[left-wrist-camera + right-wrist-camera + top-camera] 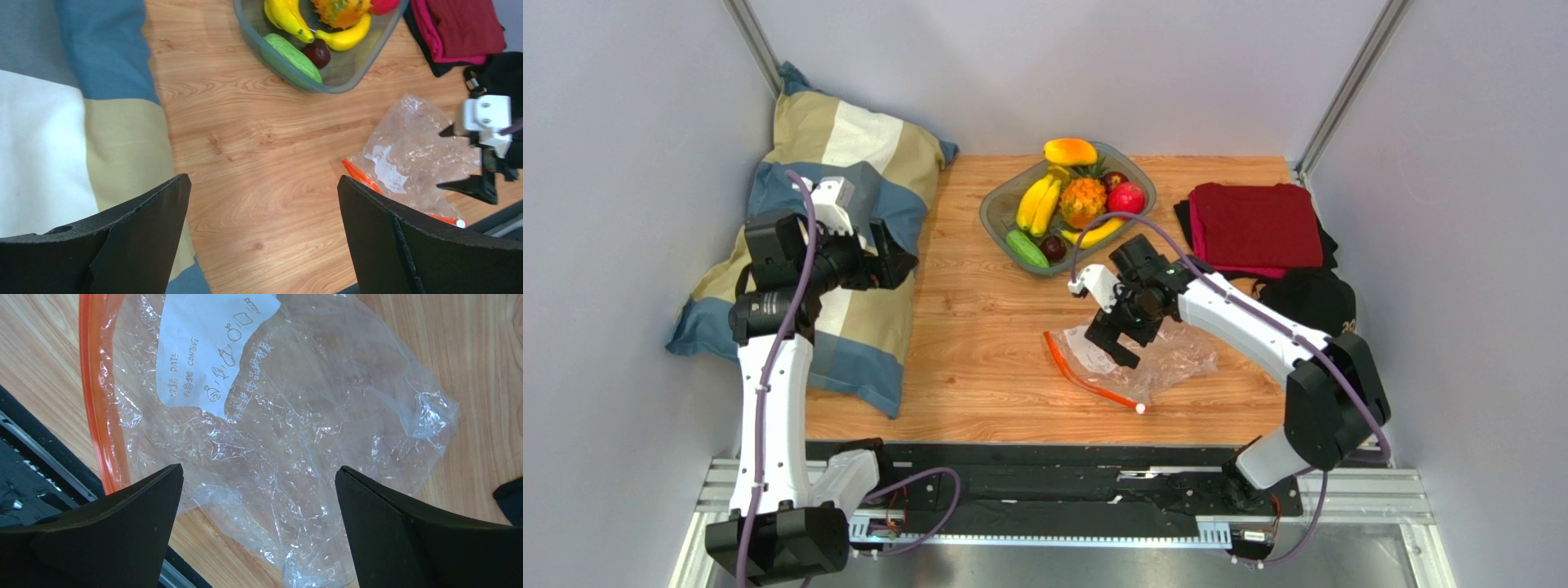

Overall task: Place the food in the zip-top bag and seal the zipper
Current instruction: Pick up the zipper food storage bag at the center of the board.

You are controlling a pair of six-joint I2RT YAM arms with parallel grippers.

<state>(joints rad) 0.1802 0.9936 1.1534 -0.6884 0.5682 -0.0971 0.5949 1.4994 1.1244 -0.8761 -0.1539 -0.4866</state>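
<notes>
Bag lies flat on table, nothing held.
It is thin, soft, crinkly, probably slippery; the stiffer zipper edge looks the best place to hold. The right gripper, jaws apart and empty, hangs just above its middle. The left gripper, also apart, is well away near the pillow; food is in the tray.

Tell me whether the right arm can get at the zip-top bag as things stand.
Probably yes: the right gripper hangs open directly over the zip-top bag, with nothing between them.
</notes>
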